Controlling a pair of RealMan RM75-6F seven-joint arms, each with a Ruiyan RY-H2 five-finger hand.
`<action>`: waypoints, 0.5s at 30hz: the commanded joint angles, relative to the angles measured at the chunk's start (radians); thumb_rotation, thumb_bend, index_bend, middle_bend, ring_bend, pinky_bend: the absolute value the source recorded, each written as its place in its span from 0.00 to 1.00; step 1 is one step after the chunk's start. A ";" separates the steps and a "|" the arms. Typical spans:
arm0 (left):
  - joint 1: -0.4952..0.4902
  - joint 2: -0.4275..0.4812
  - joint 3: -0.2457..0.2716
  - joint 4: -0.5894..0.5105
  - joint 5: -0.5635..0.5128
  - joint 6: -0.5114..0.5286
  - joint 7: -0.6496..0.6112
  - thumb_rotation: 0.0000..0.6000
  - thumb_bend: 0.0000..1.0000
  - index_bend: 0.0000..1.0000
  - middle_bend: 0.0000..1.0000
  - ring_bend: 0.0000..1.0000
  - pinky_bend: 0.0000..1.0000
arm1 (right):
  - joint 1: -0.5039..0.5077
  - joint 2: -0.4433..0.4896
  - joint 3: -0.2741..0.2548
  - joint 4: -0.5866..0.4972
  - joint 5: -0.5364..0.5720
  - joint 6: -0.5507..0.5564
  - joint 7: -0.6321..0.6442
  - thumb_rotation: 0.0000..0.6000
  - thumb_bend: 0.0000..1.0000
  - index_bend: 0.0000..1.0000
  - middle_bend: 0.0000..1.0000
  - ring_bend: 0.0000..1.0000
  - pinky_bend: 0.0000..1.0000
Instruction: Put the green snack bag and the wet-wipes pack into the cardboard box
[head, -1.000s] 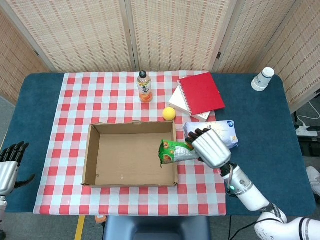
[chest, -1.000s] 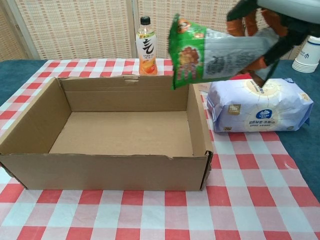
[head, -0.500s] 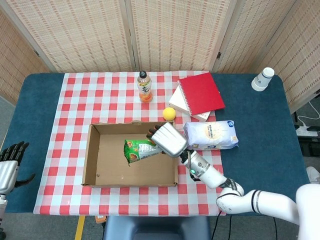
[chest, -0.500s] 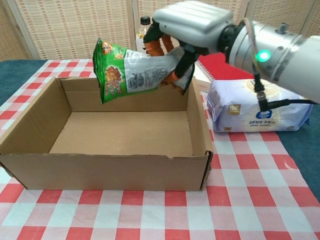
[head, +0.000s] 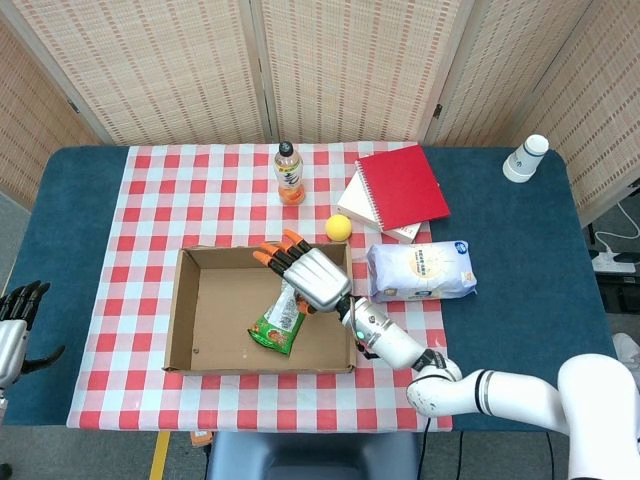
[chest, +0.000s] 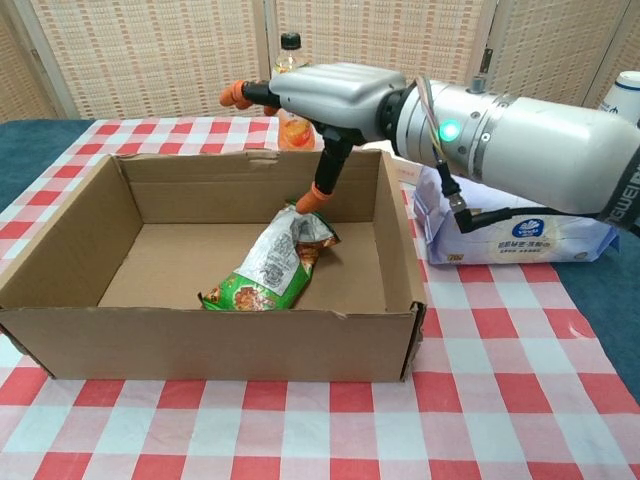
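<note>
while the right hand (chest: 325, 95) hangs over the middle of the cardboard box (chest: 60, 245) with its fingers spread apart and nothing in them, the green snack bag (chest: 268, 265) lies flat on the box floor, a little right of center in the chest view, its silver back turned up. one orange fingertip (chest: 312, 199) points down just above the upper end of the bag; whether it touches the bag cannot be told. the wet-wipes pack (head: 420, 270) sits on the checked tablecloth (head: 190, 200) just right of the box, outside it, in the middle of the head view. behind the box stand a drink bottle (head: 289, 175), a yellow ball (head: 338, 227) and a red notebook (head: 402, 186) on a stack of books. a stack of paper cups (head: 526, 157) is at the upper right. the left hand (head: 14, 322) is at the lower left edge of the head view, off the table, fingers apart and holding nothing.
</note>
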 joint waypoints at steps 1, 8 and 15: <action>0.001 0.001 0.001 -0.001 0.002 0.001 -0.001 1.00 0.20 0.00 0.00 0.00 0.09 | -0.013 0.039 -0.006 -0.044 0.004 0.040 -0.022 1.00 0.00 0.00 0.01 0.00 0.00; 0.000 0.002 0.002 -0.004 0.003 -0.001 0.002 1.00 0.20 0.00 0.00 0.00 0.09 | -0.092 0.262 -0.036 -0.243 0.142 0.103 -0.206 1.00 0.00 0.00 0.01 0.00 0.00; -0.001 -0.004 0.009 -0.012 0.017 0.004 0.016 1.00 0.20 0.00 0.00 0.00 0.09 | -0.168 0.464 -0.125 -0.389 0.351 0.163 -0.356 1.00 0.00 0.00 0.01 0.00 0.00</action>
